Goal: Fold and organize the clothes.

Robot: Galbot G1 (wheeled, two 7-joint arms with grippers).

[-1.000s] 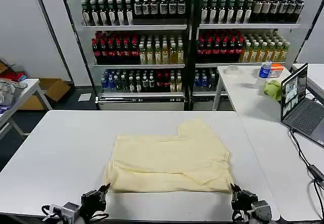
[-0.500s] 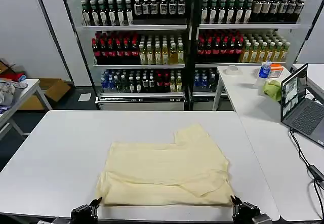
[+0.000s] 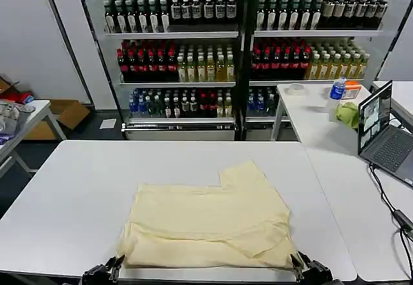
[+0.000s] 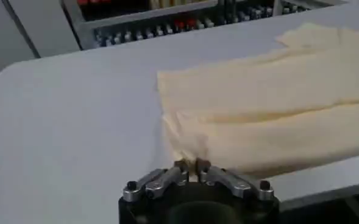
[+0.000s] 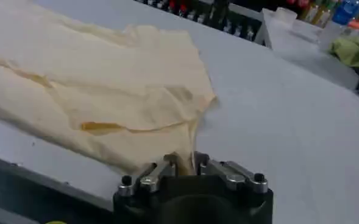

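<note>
The clothes, one pale cream-yellow T-shirt (image 3: 206, 224), lie folded in half on the white table (image 3: 77, 188), the near edge close to the table's front. One sleeve sticks out at the far side. My left gripper (image 3: 116, 264) is at the shirt's near left corner and shut on it; in the left wrist view the gripper (image 4: 190, 164) pinches a bunched bit of the T-shirt (image 4: 258, 109). My right gripper (image 3: 298, 262) is at the near right corner, and the right wrist view shows the gripper (image 5: 185, 159) shut on a fold of the T-shirt (image 5: 106, 79).
Shelves of bottles (image 3: 239, 46) stand behind the table. A side table to the right carries a laptop (image 3: 384, 127), a green cloth (image 3: 348, 114), a blue bottle (image 3: 337, 89) and a cable (image 3: 387, 201). A cardboard box (image 3: 64, 114) sits on the floor at the left.
Both grippers have drawn back toward the table's front edge, dragging the shirt's near edge with them. The whole shirt has slid nearer and a little to the left.
</note>
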